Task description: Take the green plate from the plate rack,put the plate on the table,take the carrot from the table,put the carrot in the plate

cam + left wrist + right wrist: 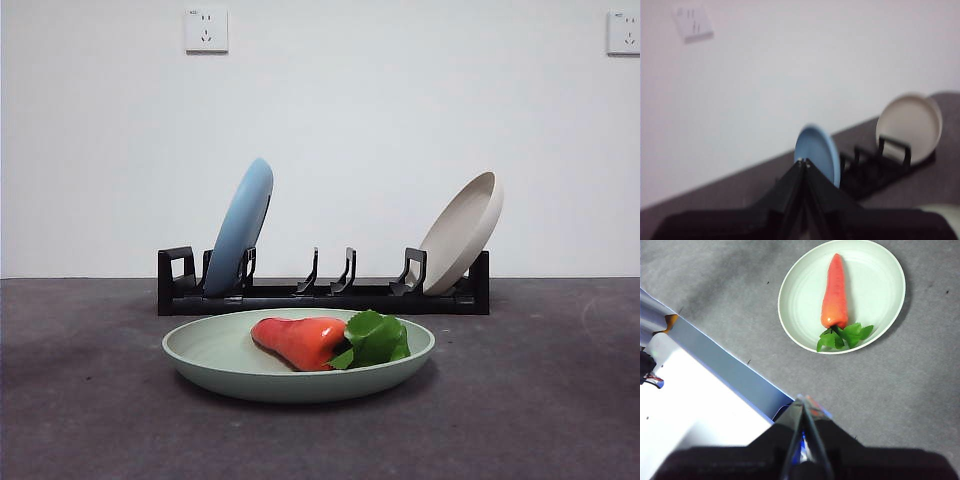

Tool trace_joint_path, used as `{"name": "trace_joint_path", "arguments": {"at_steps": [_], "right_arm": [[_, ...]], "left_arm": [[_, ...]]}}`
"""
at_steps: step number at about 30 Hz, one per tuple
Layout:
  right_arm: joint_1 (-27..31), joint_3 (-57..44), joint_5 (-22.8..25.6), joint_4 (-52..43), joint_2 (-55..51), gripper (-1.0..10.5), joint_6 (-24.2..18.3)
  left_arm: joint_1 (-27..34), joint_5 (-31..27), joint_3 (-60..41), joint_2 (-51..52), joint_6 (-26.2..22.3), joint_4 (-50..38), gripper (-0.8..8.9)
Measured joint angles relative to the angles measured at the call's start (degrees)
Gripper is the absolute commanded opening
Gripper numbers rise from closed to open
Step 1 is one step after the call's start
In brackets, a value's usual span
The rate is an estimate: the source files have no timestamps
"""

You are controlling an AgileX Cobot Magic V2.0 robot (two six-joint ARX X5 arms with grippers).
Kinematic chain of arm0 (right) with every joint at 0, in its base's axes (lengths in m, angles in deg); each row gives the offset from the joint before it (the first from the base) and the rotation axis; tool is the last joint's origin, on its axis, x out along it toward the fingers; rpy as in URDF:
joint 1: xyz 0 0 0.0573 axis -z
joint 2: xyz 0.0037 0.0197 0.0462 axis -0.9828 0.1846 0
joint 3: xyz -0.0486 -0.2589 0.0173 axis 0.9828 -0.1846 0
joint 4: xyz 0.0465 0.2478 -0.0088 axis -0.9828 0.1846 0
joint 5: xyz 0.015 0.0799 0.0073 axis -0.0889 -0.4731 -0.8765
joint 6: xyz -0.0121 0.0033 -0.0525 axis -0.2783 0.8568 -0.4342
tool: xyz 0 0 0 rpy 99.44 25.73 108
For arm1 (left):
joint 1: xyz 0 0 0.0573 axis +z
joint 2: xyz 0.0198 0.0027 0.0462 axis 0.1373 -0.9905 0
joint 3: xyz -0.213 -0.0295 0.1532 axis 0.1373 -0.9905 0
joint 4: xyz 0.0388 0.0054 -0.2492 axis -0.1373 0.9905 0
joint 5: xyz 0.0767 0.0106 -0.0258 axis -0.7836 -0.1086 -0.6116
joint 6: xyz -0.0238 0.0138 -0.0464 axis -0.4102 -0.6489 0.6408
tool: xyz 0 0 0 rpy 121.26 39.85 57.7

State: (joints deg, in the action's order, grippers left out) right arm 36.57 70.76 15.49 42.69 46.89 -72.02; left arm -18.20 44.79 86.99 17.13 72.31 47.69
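**Carrot in plate, both arms clear**

Plate [205, 355] sits flat on the tabletop [80, 400], just in front of the rack [330, 296]. Carrot [298, 340] lies inside it, fully within the rim, leaves toward one edge. Rack has its middle slots empty; blue plate [242, 226] and beige plate [463, 232] stand at the two ends.

Right end effector [803, 402]: clenched, jaws pressed together, nothing between them. It hangs high, well apart from the plate. From it, the carrot's long axis runs roughly away, leaf end nearer, tip farther.

Left end effector [804, 162]: also clenched, empty, up and well back from the rack with the blue plate [816, 150] some way beyond its tips and the beige plate [907, 127] further along.

Neither arm shows in the front view.

Judgement: task looks complete. If any correction were needed, the right arm is better placed, as it has plate and carrot squarely in view.
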Motion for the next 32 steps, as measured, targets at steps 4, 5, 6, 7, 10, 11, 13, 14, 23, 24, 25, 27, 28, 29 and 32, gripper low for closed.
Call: {"name": "trace_joint_path", "arguments": {"at_steps": [4, 5, 6, 7, 10, 11, 13, 14, 23, 24, 25, 27, 28, 29, 32], "right_arm": [[0.0, 0.02, 0.0, 0.0, 0.0, 0.0, 0.0], [0.0, 0.0, 0.0, 0.0, 0.0, 0.0, 0.0], [0.0, 0.0, 0.0, 0.0, 0.0, 0.0, 0.0], [0.0, 0.0, 0.0, 0.0, 0.0, 0.0, 0.0], [0.0, 0.02, 0.0, 0.0, 0.0, 0.0, 0.0], [0.0, 0.02, 0.0, 0.0, 0.0, 0.0, -0.02], [0.0, 0.0, 0.0, 0.0, 0.0, 0.0, -0.02], [0.0, 0.0, 0.0, 0.0, 0.0, 0.0, 0.0], [0.0, 0.0, 0.0, 0.0, -0.02, 0.0, 0.0], [0.0, 0.02, 0.0, 0.0, -0.04, 0.0, 0.0], [0.0, 0.0, 0.0, 0.0, -0.04, 0.0, -0.02], [0.0, 0.0, 0.0, 0.0, -0.04, 0.0, 0.0], [0.0, 0.0, 0.0, 0.0, -0.04, 0.0, 0.0], [0.0, 0.02, 0.0, 0.0, -0.04, 0.0, 0.0], [0.0, 0.0, 0.0, 0.0, -0.07, 0.0, 0.0]], "left_arm": [[3.54, 0.07, -9.68, 7.85, 0.0, -0.24, -0.03], [4.22, 0.07, -11.43, 9.14, 0.0, -0.37, -0.03], [4.96, 0.09, -13.29, 10.49, 0.02, -0.35, -0.03], [5.73, 0.09, -15.02, 11.69, 0.13, -0.37, -0.03], [7.87, 0.09, -19.17, 14.73, 1.4, -0.31, -0.03], [8.46, 0.11, -20.22, 15.54, 1.9, -0.31, -0.03], [9.7, 0.17, -22.4, 17.11, 3.04, -0.33, -0.03], [10.14, 0.24, -23.26, 17.64, 3.52, -0.33, -0.03], [11.93, 0.31, -26.64, 18.05, 6.47, 4.48, -0.03], [12.04, 0.31, -26.62, 18.05, 6.8, 4.83, -0.03], [12.07, 0.31, -26.62, 18.05, 6.93, 4.85, -0.03], [12.09, 0.31, -26.62, 18.08, 7.13, 4.81, -0.03], [12.09, 0.31, -26.62, 18.05, 7.19, 4.83, -0.03], [12.09, 0.28, -26.62, 18.05, 7.3, 4.83, -0.03], [12.09, 0.28, -26.62, 18.05, 7.32, 4.83, -0.03]]}}
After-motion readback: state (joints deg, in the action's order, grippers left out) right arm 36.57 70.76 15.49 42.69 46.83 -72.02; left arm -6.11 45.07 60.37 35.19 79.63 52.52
